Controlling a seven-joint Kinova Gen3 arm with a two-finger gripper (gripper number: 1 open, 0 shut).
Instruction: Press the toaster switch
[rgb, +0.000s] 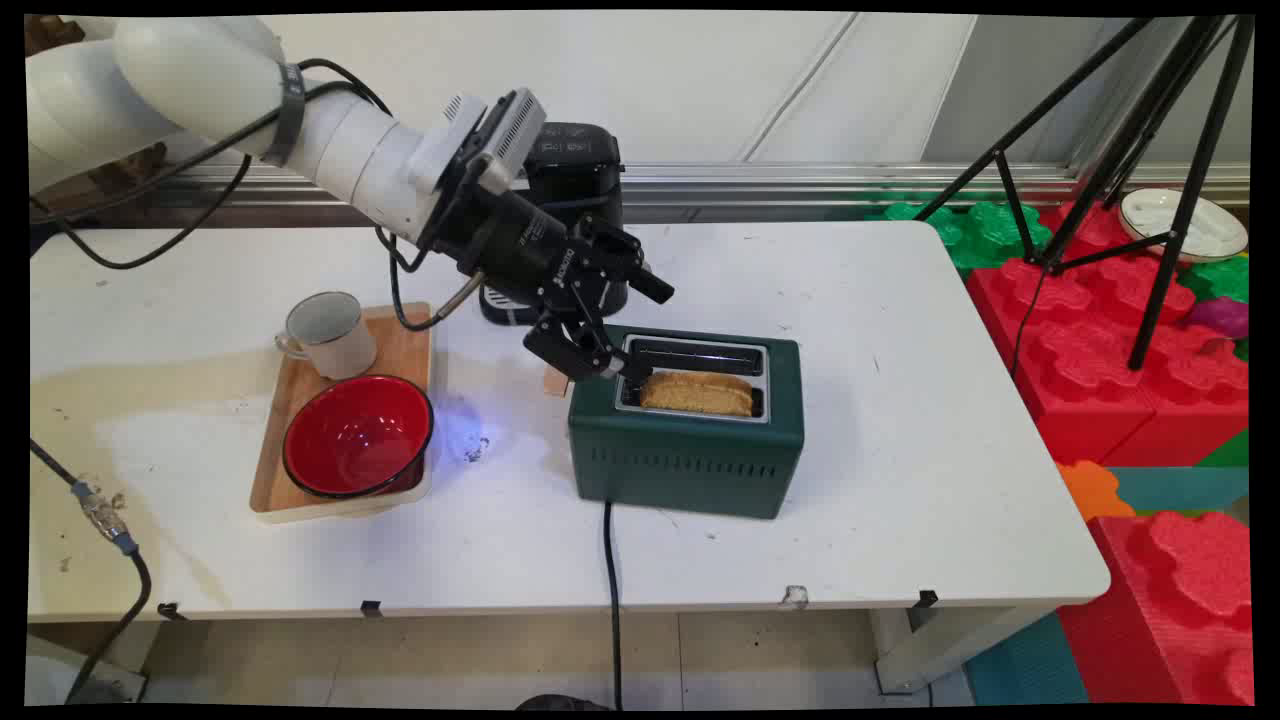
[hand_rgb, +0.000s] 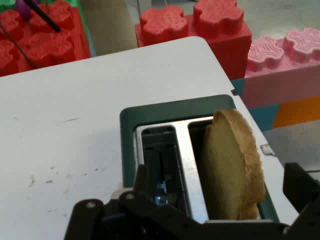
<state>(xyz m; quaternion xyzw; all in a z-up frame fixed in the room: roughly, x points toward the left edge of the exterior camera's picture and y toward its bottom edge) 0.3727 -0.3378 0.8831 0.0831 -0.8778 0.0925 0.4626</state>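
Note:
A dark green two-slot toaster (rgb: 690, 450) stands mid-table. A browned slice of bread (rgb: 697, 393) sticks up out of its near slot, and the far slot is empty. My black gripper (rgb: 645, 332) hangs open at the toaster's left end, just above its top. One finger reaches past the toaster's back edge and the other sits at the near left corner. In the hand view the toaster (hand_rgb: 165, 112) lies straight ahead. The bread (hand_rgb: 230, 165) stands between my spread fingers (hand_rgb: 300, 187), with no visible contact.
Left of the toaster a wooden tray (rgb: 405, 345) holds a white mug (rgb: 328, 333) and a red bowl (rgb: 358, 435). A black appliance (rgb: 575, 180) stands behind my hand. A small wooden lever knob sticks out at the toaster's left end. The toaster's cord (rgb: 610, 580) drops over the front edge. A tripod (rgb: 1150, 170) and red foam blocks (rgb: 1120, 350) stand to the right.

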